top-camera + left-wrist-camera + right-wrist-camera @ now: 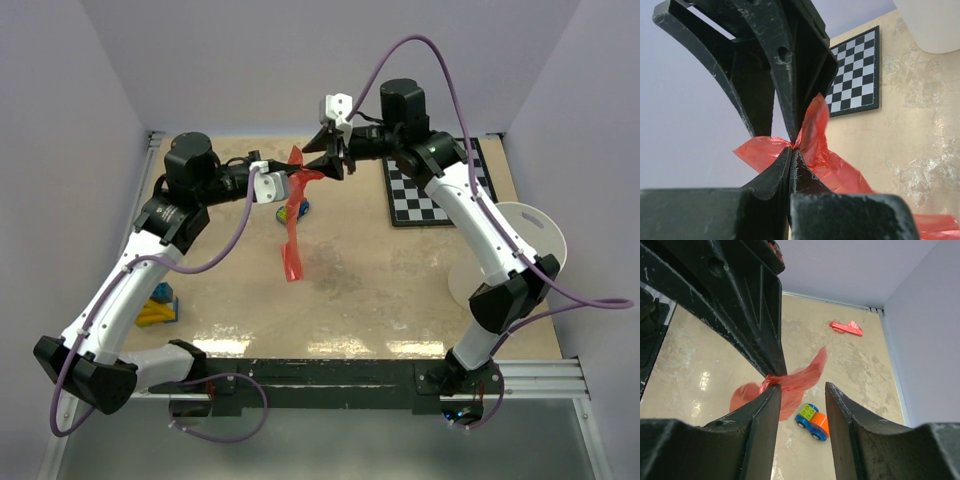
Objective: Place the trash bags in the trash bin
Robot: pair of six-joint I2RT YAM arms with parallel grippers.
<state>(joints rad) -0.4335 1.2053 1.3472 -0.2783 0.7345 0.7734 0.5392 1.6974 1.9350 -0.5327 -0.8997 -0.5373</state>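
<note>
Red film bag [290, 245] hangs pinched in shut left jaws, right jaws half-open beside it, bin [540, 240] partly arm-hidden.

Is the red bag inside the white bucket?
No, the red bag hangs from the left tool, well apart from the white bucket.

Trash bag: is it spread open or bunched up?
Bunched: the trash bag hangs as a narrow twisted strip, pinched by the left fingers.

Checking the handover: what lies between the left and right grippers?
Only the red trash bag, pinched by the left gripper; the open right gripper touches it. Left wrist view shows it.
</note>
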